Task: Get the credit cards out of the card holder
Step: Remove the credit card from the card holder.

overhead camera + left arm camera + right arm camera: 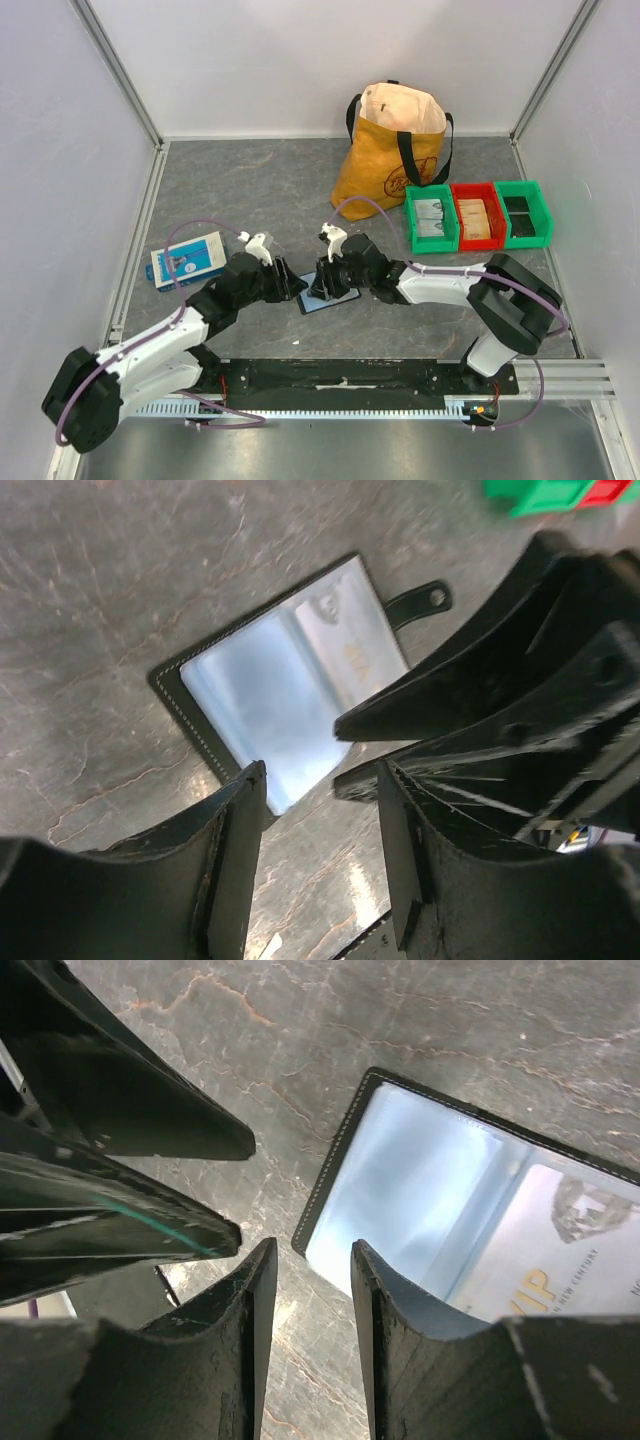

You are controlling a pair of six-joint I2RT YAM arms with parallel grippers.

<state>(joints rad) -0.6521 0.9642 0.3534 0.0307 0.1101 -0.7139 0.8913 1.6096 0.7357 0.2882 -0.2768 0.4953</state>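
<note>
The black card holder (330, 294) lies open and flat on the grey table (250, 180), about midway between the left and right edges and nearer the near edge than the far one. A pale card (560, 1260) printed "VIP" sits under a clear sleeve in one half. The other half shows only blue glare, so whether it holds a card cannot be told.

Both arms crowd the same small spot, so their fingers could knock together. The card lies flush under slick plastic. A fingertip may skid off it, or pinch sleeve and card together and drag the whole holder across the table unless the other arm pins it down.

The left arm reaches in from the near left corner. The left gripper (320, 775) is low over one edge of the holder, its jaws moderately apart and empty. The right arm bends in from the near right corner. The right gripper (312, 1250) tilts down just beside a corner of the holder, its jaws parted by a narrower gap and gripping nothing. The two sets of fingertips are close but apart.
</note>
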